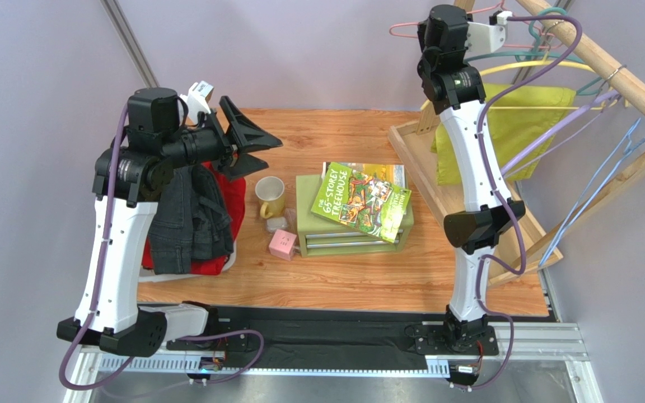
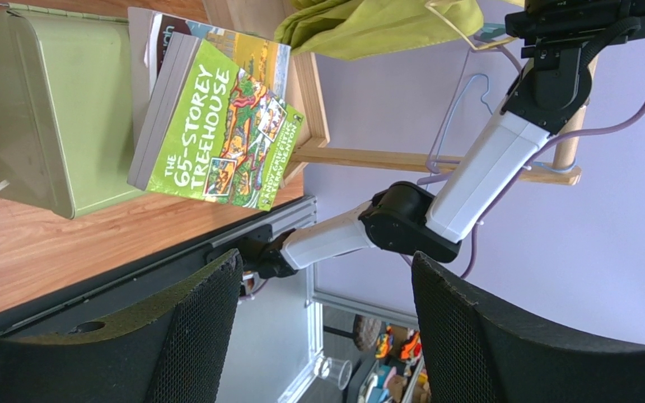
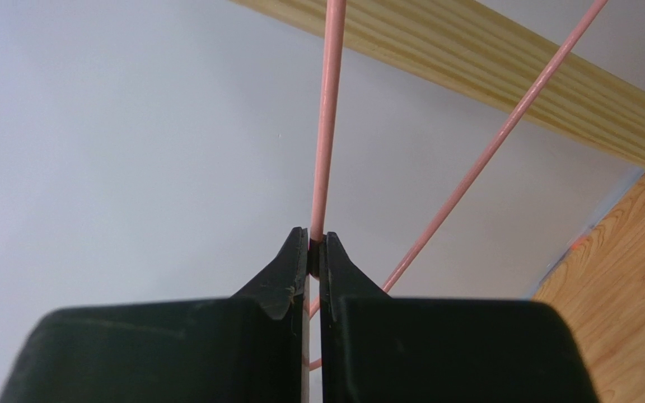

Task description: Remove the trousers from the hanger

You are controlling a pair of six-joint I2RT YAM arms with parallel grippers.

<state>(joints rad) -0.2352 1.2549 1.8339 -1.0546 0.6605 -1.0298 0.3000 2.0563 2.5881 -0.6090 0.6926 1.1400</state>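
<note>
Yellow-green trousers [image 1: 502, 126] hang over a yellow hanger [image 1: 544, 65] on the wooden rail [image 1: 612, 67] at the back right; their hem also shows in the left wrist view [image 2: 385, 25]. A dark garment [image 1: 184, 220] and a red one [image 1: 232, 201] lie piled at the left, under my left arm. My left gripper [image 1: 254, 144] is open and empty above the table beside that pile, fingers [image 2: 191, 336] wide apart. My right gripper [image 1: 425, 34] is raised at the rail and shut [image 3: 316, 245] on the wire of a bare pink hanger [image 3: 326, 126].
A yellow mug [image 1: 269, 197], a pink cube [image 1: 282, 244] and a green box [image 1: 313, 231] with a book [image 1: 361, 201] on it stand mid-table. Teal, blue [image 1: 603, 185] and lavender hangers hang on the rail. The wooden rack frame [image 1: 423, 168] stands at the right.
</note>
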